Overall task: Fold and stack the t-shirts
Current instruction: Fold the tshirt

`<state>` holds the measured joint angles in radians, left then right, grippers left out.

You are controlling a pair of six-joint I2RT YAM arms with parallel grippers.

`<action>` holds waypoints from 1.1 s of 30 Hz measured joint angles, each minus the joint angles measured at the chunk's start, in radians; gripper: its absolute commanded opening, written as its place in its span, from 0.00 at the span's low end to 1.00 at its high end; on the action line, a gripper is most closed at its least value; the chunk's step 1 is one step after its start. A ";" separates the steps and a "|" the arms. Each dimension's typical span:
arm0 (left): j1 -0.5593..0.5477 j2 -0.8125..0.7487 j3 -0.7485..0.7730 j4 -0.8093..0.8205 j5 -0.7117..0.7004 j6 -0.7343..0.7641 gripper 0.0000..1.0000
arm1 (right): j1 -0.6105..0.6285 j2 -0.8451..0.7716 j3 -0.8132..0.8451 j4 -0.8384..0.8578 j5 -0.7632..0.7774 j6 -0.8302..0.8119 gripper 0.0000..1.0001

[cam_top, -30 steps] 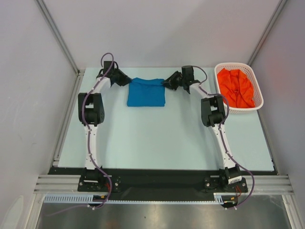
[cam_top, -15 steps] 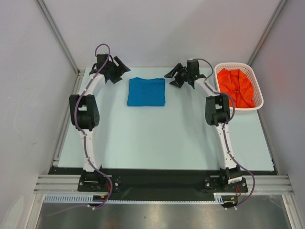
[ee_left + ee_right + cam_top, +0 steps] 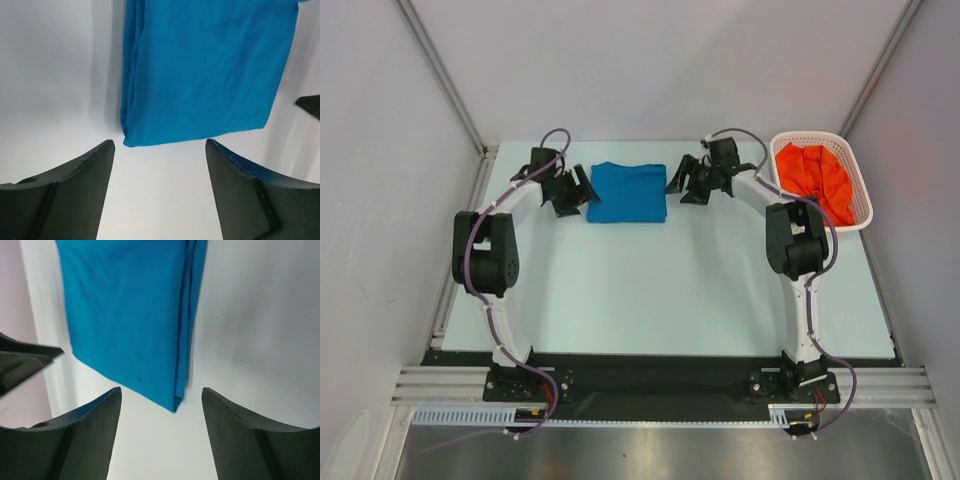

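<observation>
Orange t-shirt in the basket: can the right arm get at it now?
Probably yes. The orange t-shirt lies uncovered in the open-topped basket beside the right arm; the right gripper is open and empty. It need only clear the rim.

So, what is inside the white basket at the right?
The white basket holds the orange-red t-shirt, crumpled and filling most of it. Whether anything lies under it cannot be seen: the cloth covers the basket floor.

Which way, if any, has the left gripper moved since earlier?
Yes. The left gripper slid nearward, from the far-left corner of the blue t-shirt to its left edge.
</observation>
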<state>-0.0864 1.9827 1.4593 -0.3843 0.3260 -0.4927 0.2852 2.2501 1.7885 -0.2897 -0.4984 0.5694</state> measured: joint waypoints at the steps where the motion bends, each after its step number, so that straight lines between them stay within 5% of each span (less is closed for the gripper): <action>1: 0.000 0.000 -0.004 -0.005 0.007 0.007 0.79 | 0.012 0.000 -0.023 -0.003 0.001 -0.010 0.71; 27: 0.001 0.108 -0.006 0.001 0.106 0.039 0.38 | 0.061 0.058 -0.065 0.001 -0.026 -0.027 0.52; 29: 0.001 0.108 -0.006 0.001 0.105 0.040 0.49 | 0.062 0.064 -0.064 0.016 -0.037 -0.014 0.51; 31: 0.001 0.108 -0.006 0.001 0.102 0.043 0.73 | 0.062 0.068 -0.064 0.027 -0.042 -0.003 0.51; 33: 0.001 0.107 -0.004 0.002 0.105 0.037 0.76 | 0.062 0.077 -0.054 0.032 -0.045 0.007 0.52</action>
<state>-0.0856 2.0895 1.4551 -0.3820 0.4309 -0.4557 0.3473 2.3272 1.7348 -0.2577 -0.5434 0.5766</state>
